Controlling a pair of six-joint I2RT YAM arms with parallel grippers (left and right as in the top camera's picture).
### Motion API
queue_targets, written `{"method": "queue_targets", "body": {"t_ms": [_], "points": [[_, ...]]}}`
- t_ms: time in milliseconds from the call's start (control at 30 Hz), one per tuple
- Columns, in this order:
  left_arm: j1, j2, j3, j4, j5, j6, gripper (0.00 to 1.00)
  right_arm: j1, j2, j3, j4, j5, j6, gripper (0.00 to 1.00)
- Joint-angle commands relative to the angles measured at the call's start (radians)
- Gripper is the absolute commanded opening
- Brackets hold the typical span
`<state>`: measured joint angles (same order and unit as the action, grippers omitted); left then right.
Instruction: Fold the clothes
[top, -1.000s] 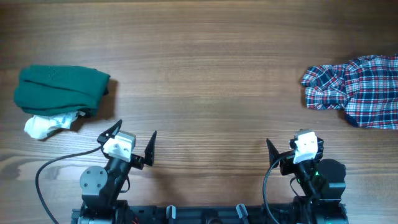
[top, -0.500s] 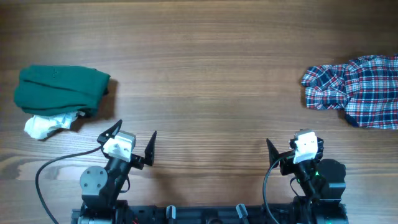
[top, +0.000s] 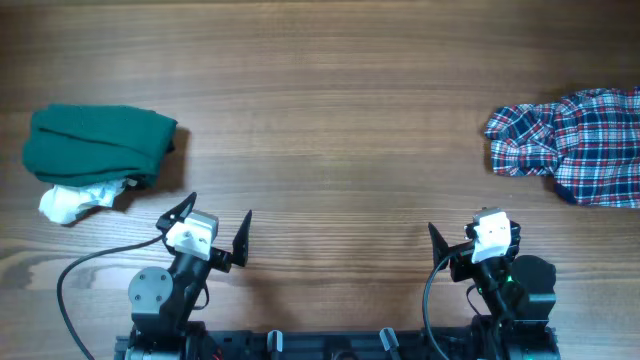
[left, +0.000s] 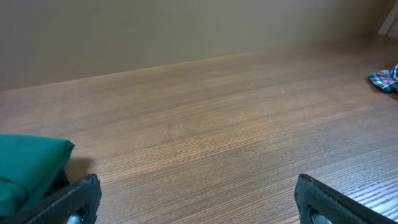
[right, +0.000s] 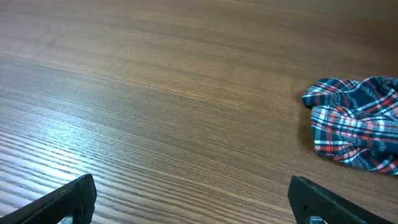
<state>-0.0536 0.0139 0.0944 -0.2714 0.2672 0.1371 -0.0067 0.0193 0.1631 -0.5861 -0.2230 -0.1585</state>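
A crumpled plaid shirt (top: 573, 143) lies at the table's right edge; it also shows in the right wrist view (right: 357, 129) and as a scrap in the left wrist view (left: 387, 79). A folded green garment (top: 95, 143) lies at the left, with a white cloth (top: 78, 200) tucked at its front; its corner shows in the left wrist view (left: 28, 168). My left gripper (top: 215, 230) is open and empty near the front edge (left: 199, 202). My right gripper (top: 470, 240) is open and empty near the front right (right: 193, 202).
The wooden table (top: 330, 120) stretches between the two garments. Both arm bases stand at the front edge, with a black cable (top: 80, 275) looping by the left base.
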Motion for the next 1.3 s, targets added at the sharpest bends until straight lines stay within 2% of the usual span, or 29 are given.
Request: {"method": "queue_targets", "body": {"t_ms": [0, 400, 567, 633, 733, 800, 900, 967, 1100, 1267], "points": [[-0.005, -0.009, -0.009, 0.005, 0.008, -0.002, 1.0, -0.004, -0.012, -0.003, 0.002, 0.009, 0.003, 0.99], [-0.006, -0.009, -0.009, 0.008, 0.018, -0.005, 1.0, -0.004, -0.012, -0.003, 0.001, 0.024, 0.001, 0.99], [-0.007, -0.006, -0.008, 0.006, 0.151, -0.218, 1.0, -0.004, -0.012, -0.004, 0.094, 0.028, -0.025, 0.99], [-0.007, -0.006, -0.008, 0.009, 0.182, -0.236, 1.0, -0.004, -0.012, -0.005, 0.112, -0.006, -0.012, 0.99], [-0.008, -0.006, -0.008, 0.014, 0.189, -0.236, 1.0, -0.004, -0.012, -0.005, 0.21, -0.195, 0.121, 1.0], [-0.007, -0.006, -0.008, 0.018, 0.188, -0.251, 1.0, -0.004, -0.012, -0.005, 0.293, -0.308, 0.277, 0.99], [-0.007, -0.005, 0.008, 0.025, 0.17, -0.379, 1.0, -0.004, -0.012, -0.004, 0.373, -0.379, 0.453, 0.99], [-0.007, 0.009, 0.038, 0.025, 0.14, -0.383, 1.0, -0.004, -0.011, 0.005, 0.422, -0.366, 0.497, 0.99], [-0.007, 0.134, 0.188, 0.017, 0.071, -0.401, 1.0, -0.004, 0.052, 0.137, 0.411, -0.233, 0.552, 0.99], [-0.007, 0.525, 0.512, -0.089, 0.022, -0.404, 0.99, -0.004, 0.389, 0.412, 0.253, -0.184, 0.523, 0.99]]}}
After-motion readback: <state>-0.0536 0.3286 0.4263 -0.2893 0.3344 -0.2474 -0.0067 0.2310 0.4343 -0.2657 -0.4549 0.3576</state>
